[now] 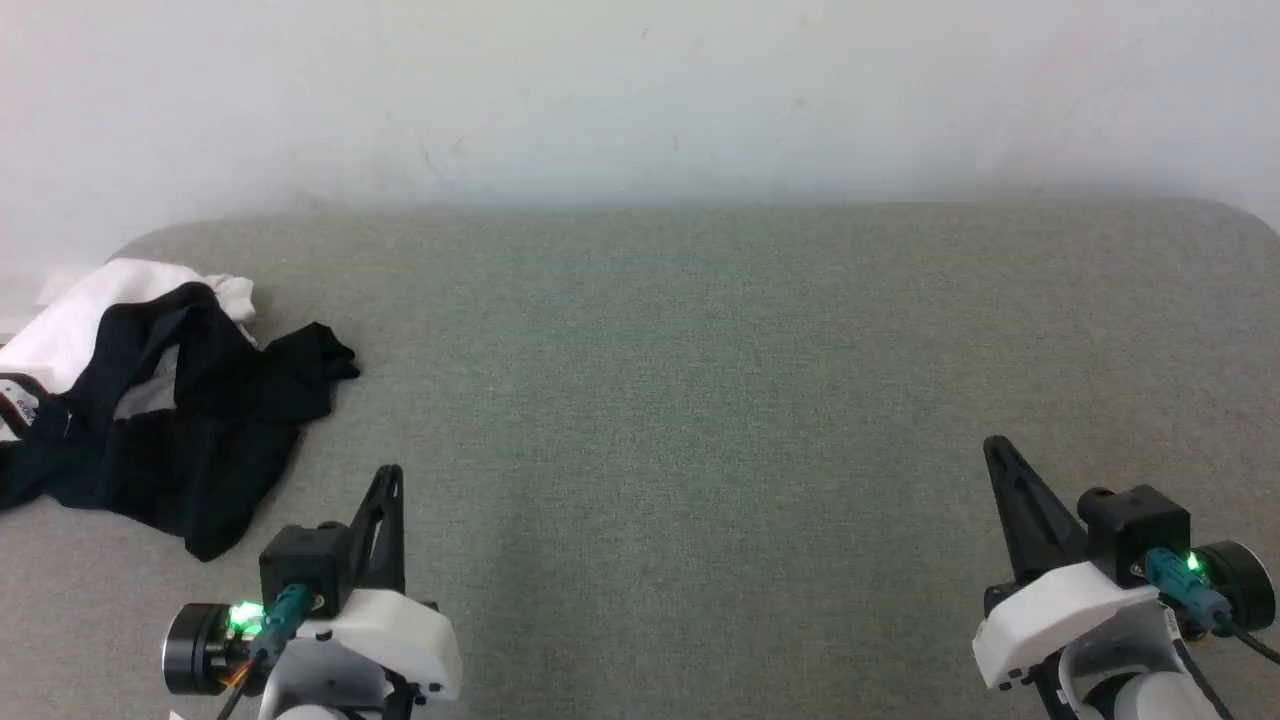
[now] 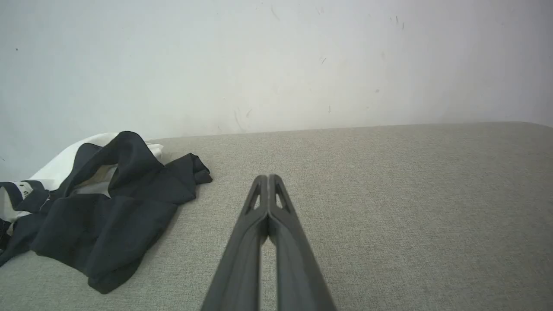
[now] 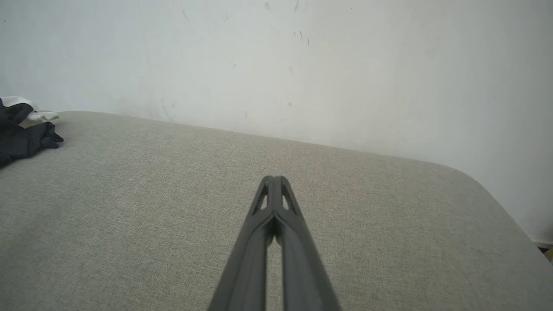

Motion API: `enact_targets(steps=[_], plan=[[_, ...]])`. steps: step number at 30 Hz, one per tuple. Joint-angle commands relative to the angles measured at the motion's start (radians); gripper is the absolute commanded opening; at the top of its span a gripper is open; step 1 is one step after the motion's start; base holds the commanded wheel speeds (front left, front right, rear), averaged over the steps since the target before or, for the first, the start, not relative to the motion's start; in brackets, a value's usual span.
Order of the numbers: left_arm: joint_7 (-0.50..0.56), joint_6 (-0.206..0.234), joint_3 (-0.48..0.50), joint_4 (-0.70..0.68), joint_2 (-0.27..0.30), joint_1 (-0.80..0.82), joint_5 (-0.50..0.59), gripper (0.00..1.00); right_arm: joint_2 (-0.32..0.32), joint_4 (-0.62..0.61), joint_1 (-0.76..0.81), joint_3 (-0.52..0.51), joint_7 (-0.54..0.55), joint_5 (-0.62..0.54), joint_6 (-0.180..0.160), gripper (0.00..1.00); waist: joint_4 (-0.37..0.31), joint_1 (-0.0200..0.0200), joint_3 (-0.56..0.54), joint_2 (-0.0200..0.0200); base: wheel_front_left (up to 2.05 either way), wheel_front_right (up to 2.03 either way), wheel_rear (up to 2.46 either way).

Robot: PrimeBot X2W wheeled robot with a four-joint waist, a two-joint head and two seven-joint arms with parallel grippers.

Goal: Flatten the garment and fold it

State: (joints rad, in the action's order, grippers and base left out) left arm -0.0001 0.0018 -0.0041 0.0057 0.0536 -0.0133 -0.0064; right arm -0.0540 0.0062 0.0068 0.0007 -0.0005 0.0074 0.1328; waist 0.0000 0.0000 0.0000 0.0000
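The garment (image 1: 190, 440) lies crumpled, black cloth over white, at the left edge of the grey fabric worktop (image 1: 700, 380); the left hand (image 1: 388, 490) is near it but not touching, fingers pressed together, empty; the right hand (image 1: 1000, 465), likewise closed and empty, is well apart; a pale wall (image 1: 640, 90) stands behind.

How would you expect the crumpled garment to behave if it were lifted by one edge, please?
The garment lies in loose folds, so it is probably floppy and would hang from the pinched point. It looks thin, so likely light. On the woven grey surface, a push would probably bunch it, not slide it.
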Motion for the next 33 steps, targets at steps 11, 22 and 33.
enact_targets(steps=[11, 22, 33], plan=[[0.0, -0.002, 0.004, -0.006, -0.003, 0.013, 0.006, 0.0, 0.004, -0.006, -0.007, -0.001, 0.0, -0.007, -0.002, 0.0, 0.0, 0.0, 0.0, 0.0, 0.0, 0.0, 0.0], [-0.01, 0.0, -0.004, 0.003, 0.0, -0.003, -0.009, 1.0, -0.001, 0.006, 0.002, -0.012, -0.01, 0.013, 0.0, 1.0, 0.0, 0.0, 0.0, 0.0, 0.0, 0.0, 0.0], [-0.033, 0.001, -0.012, 0.001, 0.0, -0.007, -0.031, 1.0, -0.001, 0.014, 0.002, -0.041, -0.033, 0.03, 0.0, 1.0, 0.004, 0.0, 0.008, 0.0, 0.0, 0.0, 0.0]])
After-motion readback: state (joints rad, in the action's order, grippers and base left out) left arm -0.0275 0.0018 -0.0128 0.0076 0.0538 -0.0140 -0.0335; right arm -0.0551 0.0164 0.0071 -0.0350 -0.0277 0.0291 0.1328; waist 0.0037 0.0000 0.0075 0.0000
